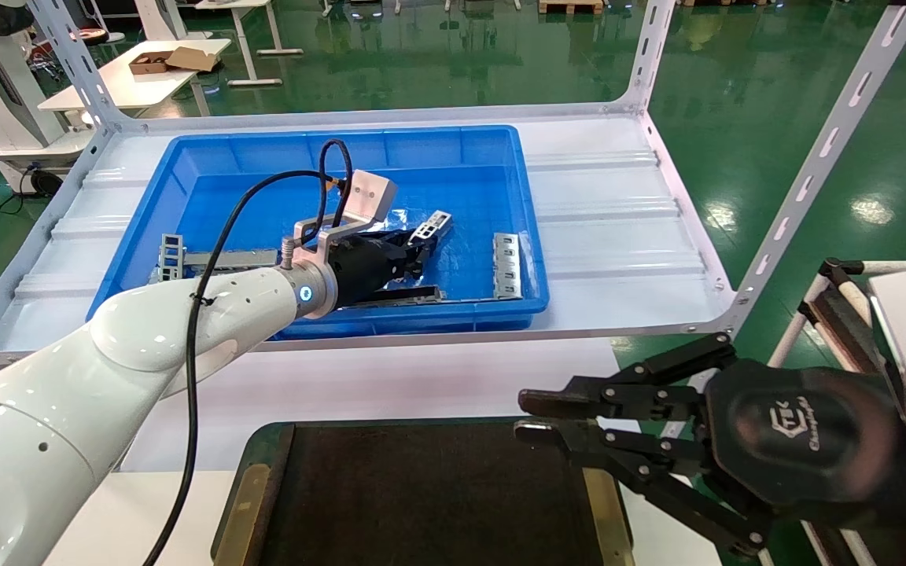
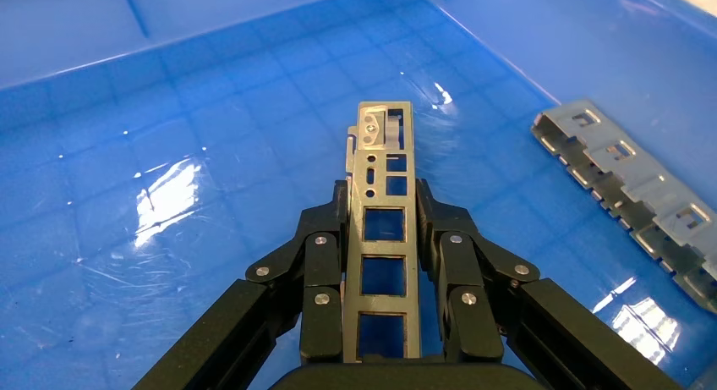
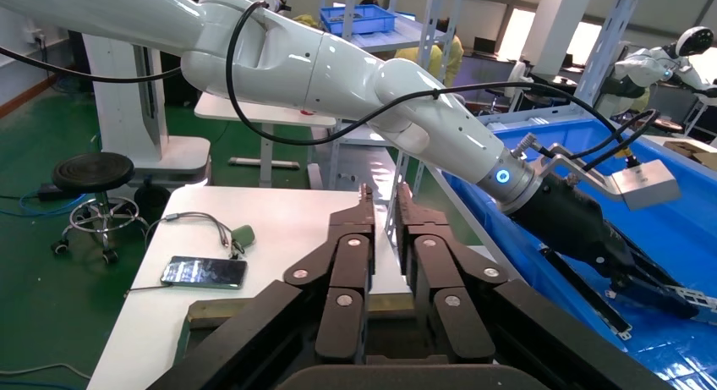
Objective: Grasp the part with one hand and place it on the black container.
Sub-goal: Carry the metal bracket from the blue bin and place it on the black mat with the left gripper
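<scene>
Head view, left gripper (image 1: 420, 253): reaches into the blue bin (image 1: 209, 157) on the shelf, fingers closed on the part (image 1: 431, 228), which sticks out past the fingertips, tilted above the bin floor.
Head view, other metal: a grey stamped plate (image 1: 506, 266) lies near the bin's right wall; a long dark slotted bar (image 1: 402, 296) lies along the near wall; more grey pieces (image 1: 174, 258) sit at the left end.
Head view, black container (image 1: 421, 503): on the lower table, near the robot, well apart from the part.
Head view, right gripper (image 1: 532, 417): hangs over the container's right edge, fingers a narrow gap apart, holding nothing.

Left wrist view, part (image 2: 385, 229): clamped lengthwise between both fingers (image 2: 321, 271), its cut-outs showing blue bin floor through them, the far end reaching beyond the tips.
Left wrist view, extra detail: the grip on both long edges is plain here, only partly seen from the head; the stamped plate (image 2: 630, 200) lies off to one side.

Right wrist view, right gripper (image 3: 385, 205): fingers nearly together, empty.
Right wrist view, left gripper (image 3: 676, 295): seen from the side, low in the bin; the part shows at the fingertips.
</scene>
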{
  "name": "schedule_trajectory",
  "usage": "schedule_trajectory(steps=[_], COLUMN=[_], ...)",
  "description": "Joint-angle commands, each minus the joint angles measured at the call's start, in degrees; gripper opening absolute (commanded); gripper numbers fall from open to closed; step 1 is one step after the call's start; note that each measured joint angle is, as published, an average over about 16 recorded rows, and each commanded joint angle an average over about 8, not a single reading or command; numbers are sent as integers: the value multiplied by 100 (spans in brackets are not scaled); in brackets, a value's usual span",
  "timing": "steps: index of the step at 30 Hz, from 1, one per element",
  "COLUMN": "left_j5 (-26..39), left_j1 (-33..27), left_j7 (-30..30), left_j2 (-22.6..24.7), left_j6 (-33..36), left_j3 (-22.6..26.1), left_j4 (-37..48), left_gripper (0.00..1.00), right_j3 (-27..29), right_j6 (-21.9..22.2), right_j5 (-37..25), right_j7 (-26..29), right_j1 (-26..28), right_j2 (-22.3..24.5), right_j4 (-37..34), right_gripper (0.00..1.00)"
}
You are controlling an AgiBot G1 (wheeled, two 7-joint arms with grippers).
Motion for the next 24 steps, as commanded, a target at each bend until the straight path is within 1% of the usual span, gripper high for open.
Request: schedule_trajectory(steps=[1,7,12,18,24], left_j5=[-87,-550,-1036,-1532,-1907], left_j1=[-9,-49,76,476,1116], left_j7=[25,274,521,639,456], left_j2=[-5,-231,-679,-1418,-2244], left_j6=[-17,310,917,1618,2010], left_j3=[12,-308,-676,-996,-1146], left_j4=[-6,-185,-691,-1755,-3220], left_gripper=[0,0,0,0,0], right_j3=[0,-2,-3,-4,-5], right_j6=[0,1,1,2,2], right_j5=[0,1,2,3,4], right_j7=[0,-1,-1,-2,-3], right_j1=[0,0,1,1,1], right_j2=[0,1,1,2,2], right_j4=[0,0,0,0,0], right_gripper=[0,0,0,0,0])
